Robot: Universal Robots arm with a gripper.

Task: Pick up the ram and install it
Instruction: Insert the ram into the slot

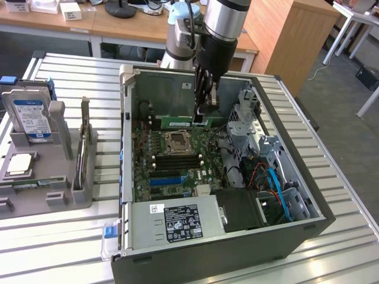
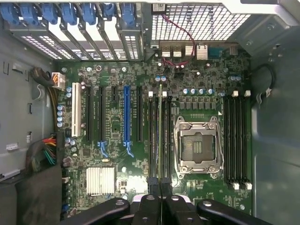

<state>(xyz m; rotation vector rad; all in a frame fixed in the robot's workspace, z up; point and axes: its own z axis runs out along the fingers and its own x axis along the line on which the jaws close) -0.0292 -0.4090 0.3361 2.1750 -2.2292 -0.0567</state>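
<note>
On a slatted table an open case is laid. Inside it the ram is gripped at one end by the gripper, whose claw is pinched nearly closed on the stick. The stick is aligned along the slots beside the socket. Pickup is judged done; whether it is seated cannot be told.

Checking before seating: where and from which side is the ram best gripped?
Pinch the ram across its flat faces at the upper edge, coming from above: it stands on edge over the slots, so the lower edge must stay free. The gripper holds it so.
</note>
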